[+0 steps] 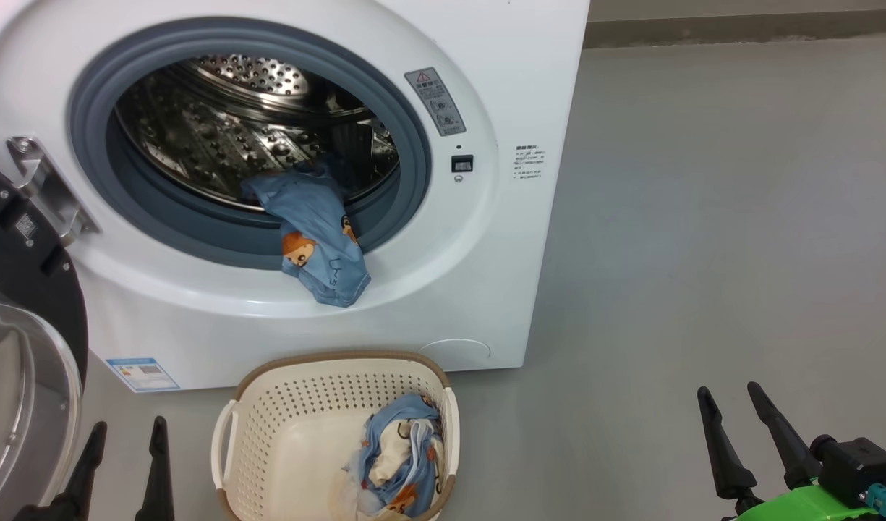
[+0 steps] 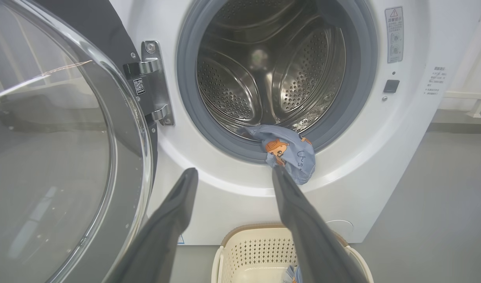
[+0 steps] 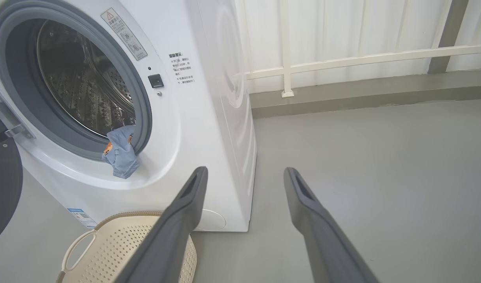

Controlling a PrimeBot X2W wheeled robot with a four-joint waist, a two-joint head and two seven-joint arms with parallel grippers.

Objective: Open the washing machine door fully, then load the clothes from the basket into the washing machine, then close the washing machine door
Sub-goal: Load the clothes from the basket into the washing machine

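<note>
Smooth grey floor (image 1: 703, 217), faint sheen. Low grey kerb (image 3: 362, 92) runs along floor's far edge. Behind kerb, white ribbed wall (image 3: 342, 27). White rail (image 3: 381, 59) crosses wall horizontally, carried on thin white post (image 3: 286, 78), foot plate resting on kerb. Grey-brown column (image 3: 446, 35) rises from kerb's right end.

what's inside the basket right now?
A bundle of light blue printed clothes with cream-white parts sits at the right side of the basket; the rest of its visible floor is bare. Anything under the bundle is covered.
</note>
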